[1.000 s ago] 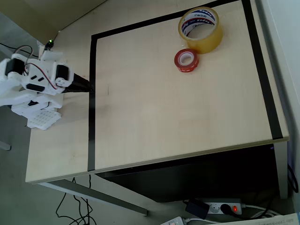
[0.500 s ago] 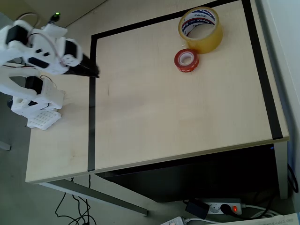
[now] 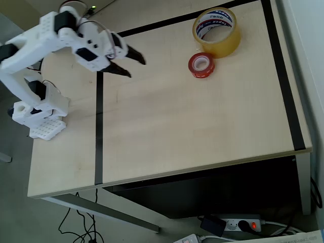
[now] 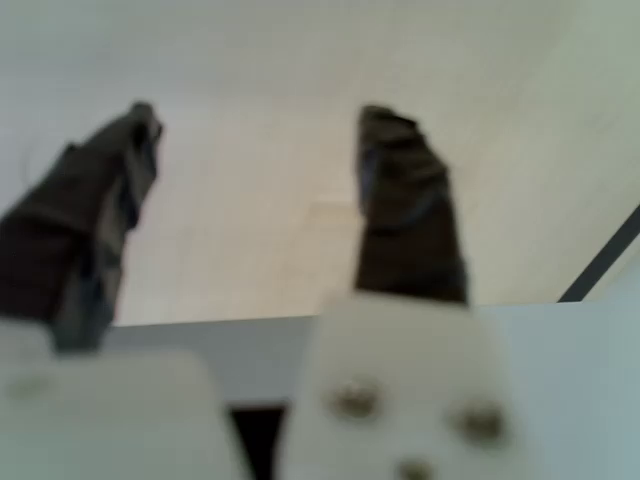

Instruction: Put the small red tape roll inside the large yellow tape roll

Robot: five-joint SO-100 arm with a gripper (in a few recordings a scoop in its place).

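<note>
Beside glossy red tape roll [image 3: 201, 65], translucent yellow ring [image 3: 216, 32]; hand [image 3: 135, 68] open, empty

Looks like an office or lab corner: a pale wooden desk [image 3: 192, 126] marked with black tape lines [image 3: 98, 126], a power strip [image 3: 238, 224] and cables [image 3: 76, 223] on grey floor.

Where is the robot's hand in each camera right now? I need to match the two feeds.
Overhead view: the hand sits upper left, dark fingers spread, pointing right toward the small glossy red tape roll.
Wrist view: the hand spans the upper middle, fingers apart.
Shared landmark: the black tape line.
</note>
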